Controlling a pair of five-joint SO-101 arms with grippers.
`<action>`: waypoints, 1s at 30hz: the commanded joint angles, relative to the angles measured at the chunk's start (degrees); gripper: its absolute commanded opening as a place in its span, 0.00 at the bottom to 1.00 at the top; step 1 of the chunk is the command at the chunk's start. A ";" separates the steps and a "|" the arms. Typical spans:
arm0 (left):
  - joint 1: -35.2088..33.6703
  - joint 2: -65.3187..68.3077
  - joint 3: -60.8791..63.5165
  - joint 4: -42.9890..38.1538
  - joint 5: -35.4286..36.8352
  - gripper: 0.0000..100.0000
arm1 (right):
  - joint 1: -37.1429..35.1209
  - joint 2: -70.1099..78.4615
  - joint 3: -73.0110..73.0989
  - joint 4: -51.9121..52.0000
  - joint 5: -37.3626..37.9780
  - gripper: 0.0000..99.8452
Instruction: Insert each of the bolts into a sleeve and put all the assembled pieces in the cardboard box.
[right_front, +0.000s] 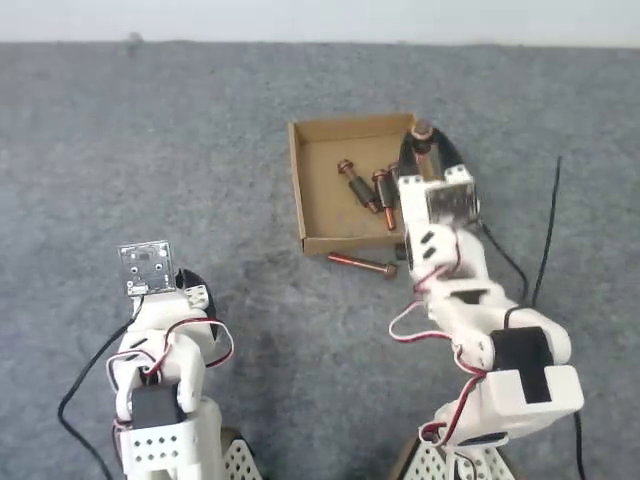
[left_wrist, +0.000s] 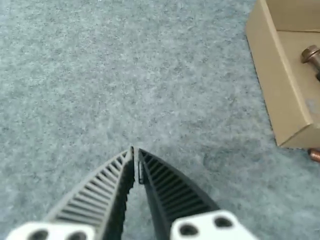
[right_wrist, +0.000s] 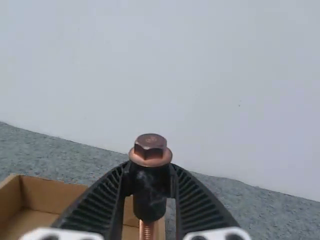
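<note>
Covering the whole work surface was a grey, carpet-like mat (right_front: 180, 140), which met a plain white wall (right_front: 300, 18) along the top of the high view. The cardboard box (right_front: 297, 190) sat upper centre, with three assembled pieces (right_front: 355, 186) (right_front: 385, 198) lying inside, their long axes running roughly top to bottom. The right gripper (right_wrist: 149, 172) was clamped on a black sleeve (right_wrist: 149, 192) carrying a bolt (right_wrist: 150, 149). The long axis of this piece stood upright across the fingers, with the hex head above the fingertips, toward the top of the high view at the box's upper right corner. A loose bolt (right_front: 360, 264) lay just below the box, nearly horizontal. The left gripper (left_wrist: 135, 152) hung over bare mat, jaws together on nothing.
</note>
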 joint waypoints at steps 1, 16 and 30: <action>-0.18 -0.79 -0.66 -0.09 -0.88 0.01 | 0.57 -0.75 -9.41 10.42 0.79 0.01; -0.09 -0.79 -0.66 -0.18 -2.99 0.01 | 0.31 -0.13 -30.33 59.38 1.05 0.01; -0.26 -0.79 -0.66 -0.09 -2.99 0.01 | 0.40 5.32 -38.77 77.85 1.23 0.01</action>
